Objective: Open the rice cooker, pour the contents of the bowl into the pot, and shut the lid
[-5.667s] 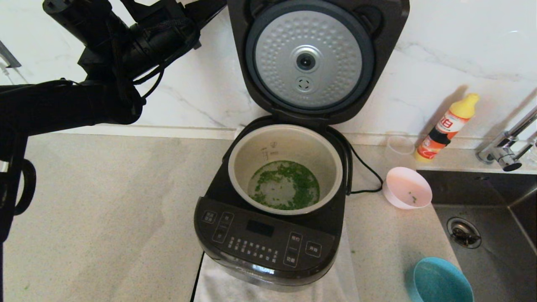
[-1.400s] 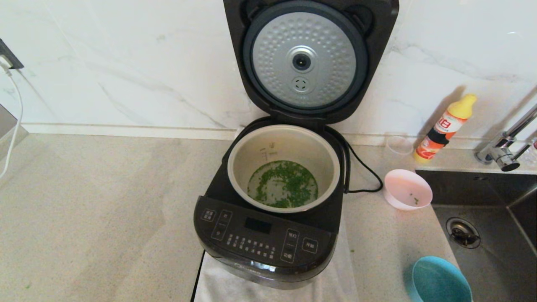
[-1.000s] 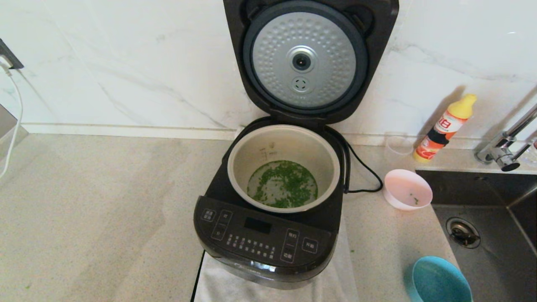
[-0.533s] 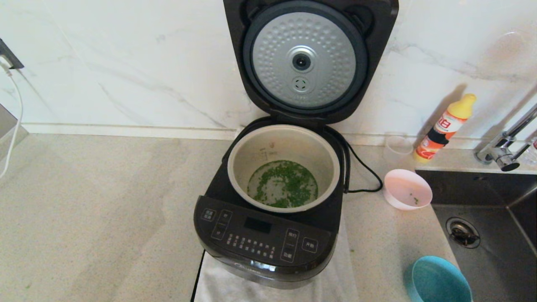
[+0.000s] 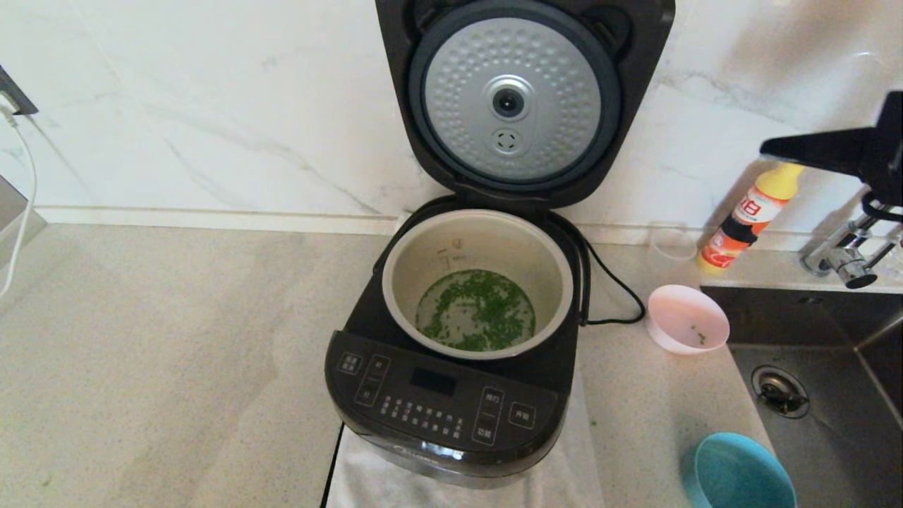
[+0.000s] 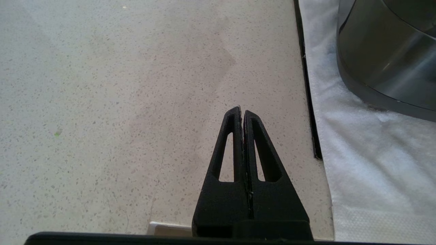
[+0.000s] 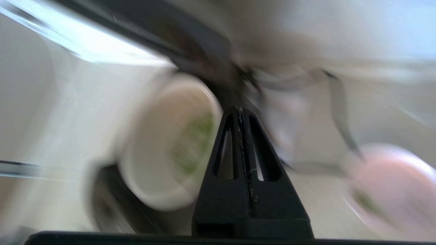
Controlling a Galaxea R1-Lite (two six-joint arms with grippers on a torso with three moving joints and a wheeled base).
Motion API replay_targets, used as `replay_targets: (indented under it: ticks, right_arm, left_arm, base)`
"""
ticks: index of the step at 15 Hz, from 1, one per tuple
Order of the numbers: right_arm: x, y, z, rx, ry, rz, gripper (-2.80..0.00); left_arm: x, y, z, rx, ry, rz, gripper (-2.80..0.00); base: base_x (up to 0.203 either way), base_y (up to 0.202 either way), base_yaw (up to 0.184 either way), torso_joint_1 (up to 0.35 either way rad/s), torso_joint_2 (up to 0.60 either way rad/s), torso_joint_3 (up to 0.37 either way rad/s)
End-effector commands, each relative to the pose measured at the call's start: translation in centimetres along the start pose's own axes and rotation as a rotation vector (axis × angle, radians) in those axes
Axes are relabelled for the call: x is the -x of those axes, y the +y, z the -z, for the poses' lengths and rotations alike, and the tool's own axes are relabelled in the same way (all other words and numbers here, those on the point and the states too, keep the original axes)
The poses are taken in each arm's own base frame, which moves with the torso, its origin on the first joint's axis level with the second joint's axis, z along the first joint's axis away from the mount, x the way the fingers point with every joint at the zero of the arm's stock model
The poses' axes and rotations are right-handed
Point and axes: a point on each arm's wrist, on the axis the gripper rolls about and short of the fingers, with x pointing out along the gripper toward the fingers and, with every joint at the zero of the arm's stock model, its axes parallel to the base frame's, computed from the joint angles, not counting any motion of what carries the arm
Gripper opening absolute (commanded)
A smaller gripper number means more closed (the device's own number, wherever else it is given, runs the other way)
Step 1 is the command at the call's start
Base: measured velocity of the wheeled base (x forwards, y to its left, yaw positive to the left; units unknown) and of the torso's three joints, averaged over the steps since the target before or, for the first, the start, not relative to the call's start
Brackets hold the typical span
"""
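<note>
The black rice cooker stands mid-counter with its lid raised upright against the wall, silver dimpled underside facing me. In the cream pot the green bits lie spread across the bottom. The pink bowl rests on the counter to the cooker's right, holding only a couple of green specks. My right gripper is shut and empty, high at the right edge, above the bowl and pointing toward the lid. My left gripper is shut over bare counter, left of the cooker's base.
A yellow-capped bottle and a clear cup stand by the wall. The steel sink and tap lie to the right. A teal bowl sits near the front edge. A white towel lies under the cooker.
My left arm left the head view early on. In the last half second my right arm has swung in at the upper right, moving fast. Cooker, lid and bowl have not moved.
</note>
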Motion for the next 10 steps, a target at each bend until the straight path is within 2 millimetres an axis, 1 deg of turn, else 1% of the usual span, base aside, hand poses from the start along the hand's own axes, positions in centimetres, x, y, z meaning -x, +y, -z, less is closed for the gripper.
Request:
replay_targets:
  ticks: [1,2,3,5,7,10]
  right_arm:
    - [-6.8,-2.7,-1.3,-0.127,0.075,-0.117,-2.8]
    - [-7.9,-3.0,-1.9,-0.161,0.099,-0.201,-2.8]
    - [-9.0,-3.5,-2.0,-0.178,0.117,-0.269,-2.8]
    - [-11.1,-4.6,-1.9,-0.156,0.082,-0.352,-2.8]
    - [-12.8,-5.4,-2.0,-0.164,0.032,-0.414,-2.8]
    - [-13.7,-5.7,-2.6,-0.161,-0.019,-0.535,-2.8]
  left_arm:
    - [0.0,0.0,0.0,-0.001,0.004,-0.001,-2.8]
    - [0.0,0.0,0.0,-0.001,0.004,-0.001,-2.8]
    - [0.0,0.0,0.0,0.001,0.004,0.0,-2.8]
    - [0.0,0.0,0.0,0.0,0.004,0.0,-2.8]
    - [0.0,0.0,0.0,0.001,0.004,-0.001,-2.8]
    - [0.0,0.0,0.0,-0.001,0.004,0.0,-2.8]
  base:
    - [0.0,0.0,0.0,0.0,0.0,0.0]
    - [0.0,0.0,0.0,0.0,0.0,0.0]
    - [0.0,0.0,0.0,0.0,0.0,0.0]
    - [0.0,0.0,0.0,0.0,0.0,0.0]
    - [0.0,0.0,0.0,0.0,0.0,0.0]
    - [0.0,0.0,0.0,0.0,0.0,0.0]
